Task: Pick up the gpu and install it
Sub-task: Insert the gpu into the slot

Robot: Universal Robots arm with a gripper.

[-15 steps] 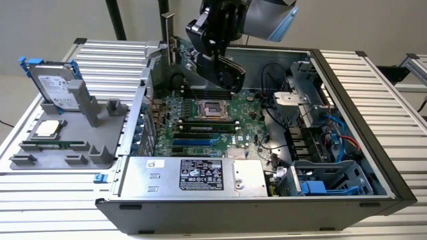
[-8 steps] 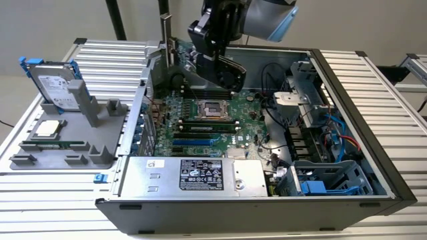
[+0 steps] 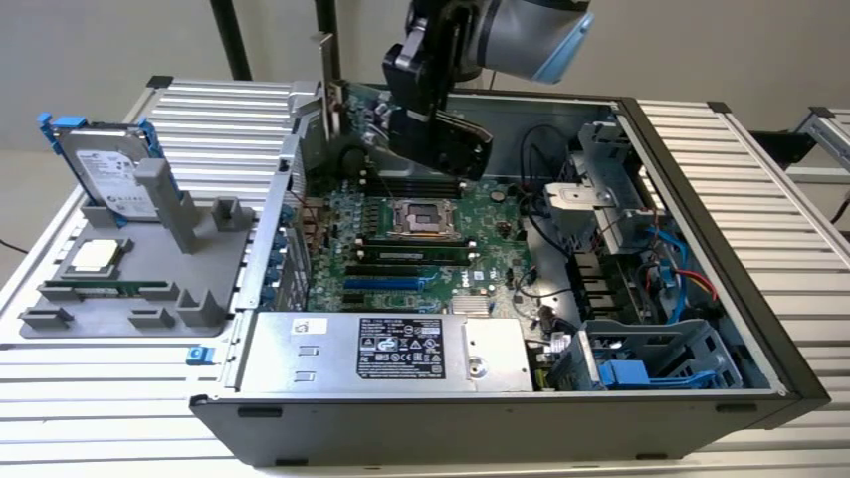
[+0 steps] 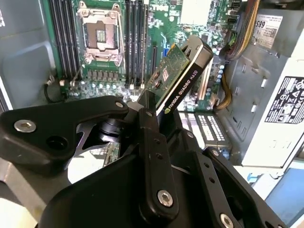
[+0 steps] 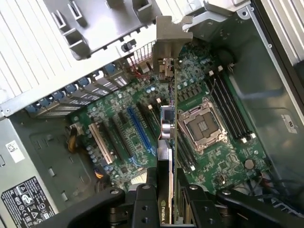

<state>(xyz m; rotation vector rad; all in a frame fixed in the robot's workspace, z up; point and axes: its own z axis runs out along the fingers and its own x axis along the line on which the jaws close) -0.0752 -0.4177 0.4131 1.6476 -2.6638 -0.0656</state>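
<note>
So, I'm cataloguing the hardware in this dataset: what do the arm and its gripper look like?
The arm has a silver-grey rounded joint housing with a light blue cap, followed by a black wrist block. The gripper is matt black: flat, angular linkage plates and narrow fingers, pinned with silver screws.

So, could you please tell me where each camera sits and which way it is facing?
Exterior view: off the arm, raised, looking down into the open computer case; the arm shows.
First wrist view: on the wrist, looking along the gripper at the motherboard.
Second wrist view: likewise, apparently from the gripper's other side.
Both wrist views share the held gpu.
</note>
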